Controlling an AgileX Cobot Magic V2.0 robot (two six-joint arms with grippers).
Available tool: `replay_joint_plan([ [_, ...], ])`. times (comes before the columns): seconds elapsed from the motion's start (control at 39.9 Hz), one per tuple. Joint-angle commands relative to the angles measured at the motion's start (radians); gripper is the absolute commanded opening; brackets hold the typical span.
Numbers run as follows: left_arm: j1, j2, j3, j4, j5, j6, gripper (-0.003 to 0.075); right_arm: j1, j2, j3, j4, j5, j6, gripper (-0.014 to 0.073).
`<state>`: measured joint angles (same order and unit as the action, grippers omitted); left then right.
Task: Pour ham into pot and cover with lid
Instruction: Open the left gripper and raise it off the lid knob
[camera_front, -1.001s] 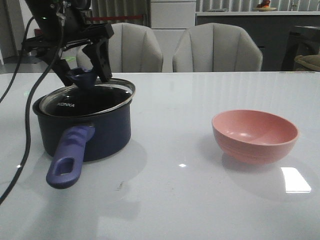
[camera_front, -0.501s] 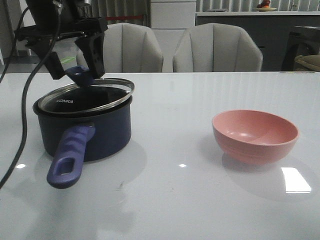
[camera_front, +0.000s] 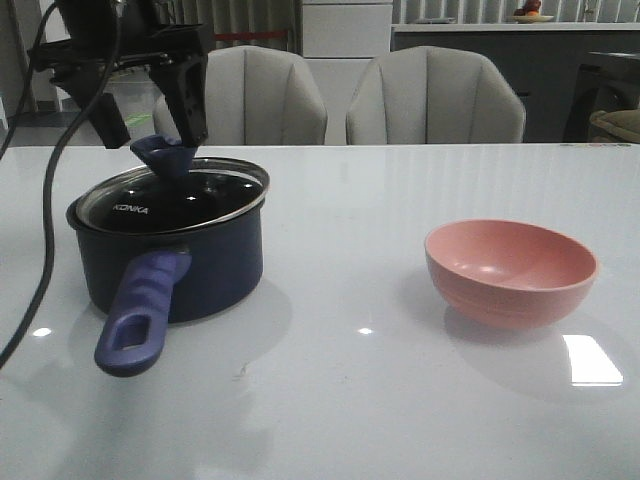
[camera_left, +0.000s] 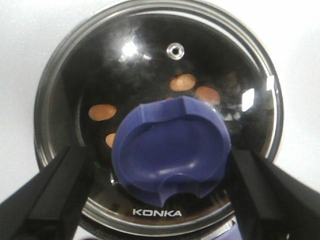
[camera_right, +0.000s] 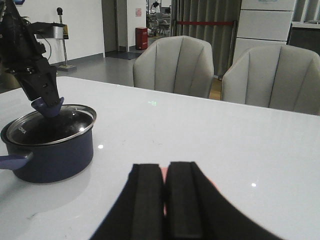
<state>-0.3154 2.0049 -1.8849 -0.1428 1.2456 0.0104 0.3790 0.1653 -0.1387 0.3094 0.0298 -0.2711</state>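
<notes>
A white table (camera_front: 350, 400) holds a navy pot (camera_front: 170, 265), the lid (camera_front: 175, 195) now seated on its rim. A pink bowl (camera_front: 510, 270) stands well apart from the pot. The left gripper (camera_front: 150, 115) hovers above the lid's knob (camera_left: 170, 150), fingers spread wide, likely just released. Ham (camera_left: 182, 82) slices lie inside the pot, seen through glass lettered KONKA. The right gripper (camera_right: 165, 200) is pressed closed, idle.
</notes>
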Motion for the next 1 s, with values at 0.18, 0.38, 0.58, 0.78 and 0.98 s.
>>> replay_joint_plan([
  [0.18,-0.003,-0.243,0.047,-0.001,0.025,0.003,0.0552,0.0,0.009,-0.029,0.005,-0.086,-0.01,0.0157],
  [0.38,-0.003,-0.441,0.222,0.058,0.011,0.005,0.0552,0.0,0.009,-0.029,0.005,-0.086,-0.01,0.0157],
  [0.58,-0.003,-0.684,0.461,0.058,-0.105,0.005,0.0552,0.0,0.009,-0.029,0.005,-0.086,-0.01,0.0157],
  [0.78,-0.003,-0.974,0.726,0.058,-0.265,0.005,0.0552,0.0,0.009,-0.029,0.005,-0.086,-0.01,0.0157],
  [0.98,-0.003,-1.285,0.98,0.058,-0.446,0.005,0.0552,0.0,0.009,-0.029,0.005,-0.086,-0.01,0.0157],
])
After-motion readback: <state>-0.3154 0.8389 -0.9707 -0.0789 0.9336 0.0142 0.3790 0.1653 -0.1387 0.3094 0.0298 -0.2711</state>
